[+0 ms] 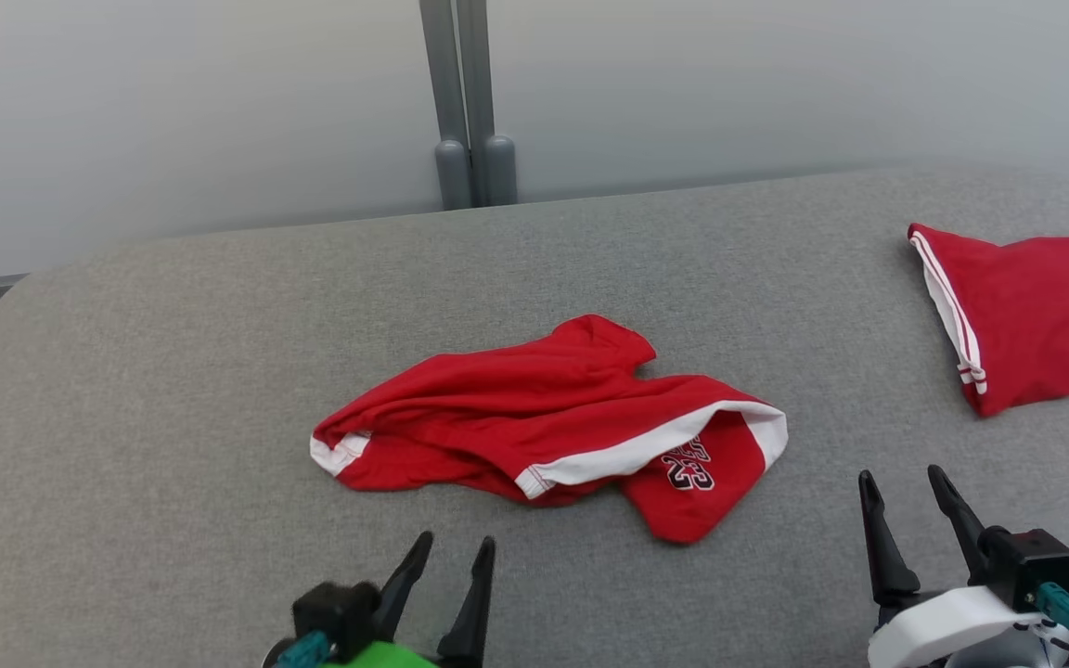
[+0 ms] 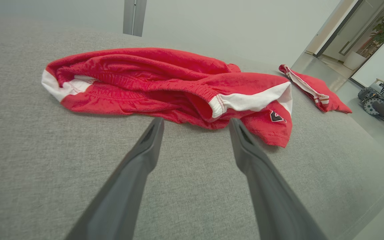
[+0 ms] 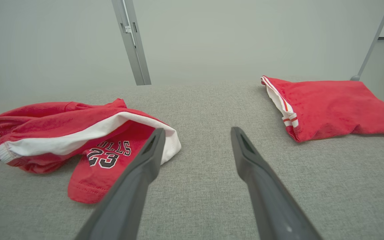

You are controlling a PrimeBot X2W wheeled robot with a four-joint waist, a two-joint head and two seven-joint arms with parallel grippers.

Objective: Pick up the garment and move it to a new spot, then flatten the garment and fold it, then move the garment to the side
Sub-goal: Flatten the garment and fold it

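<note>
left wrist view looks along the left gripper (image 2: 196, 120), its two smooth, dark, tapered fingers spread wide and holding nothing, tips just short of the near edge of the red shorts (image 2: 152, 76). the right gripper (image 1: 899, 473) is likewise spread and empty, over the cushion (image 1: 173, 390) to the right of the shorts and apart from them. the shorts lie crumpled in the middle of the cushion: soft knit, red with white trim turned outward, a gathered stitched waistband, and one leg pointing toward the robot with a black-and-white "23" printed on it. well off to the right lies a second red cloth (image 1: 1036, 315), folded flat, with white and red stripes along its edge. the cushion is wide, grey and coarsely woven, with rounded corners. behind it stands a plain pale wall (image 1: 173, 111) split by a grey metal post (image 1: 470, 102).
</note>
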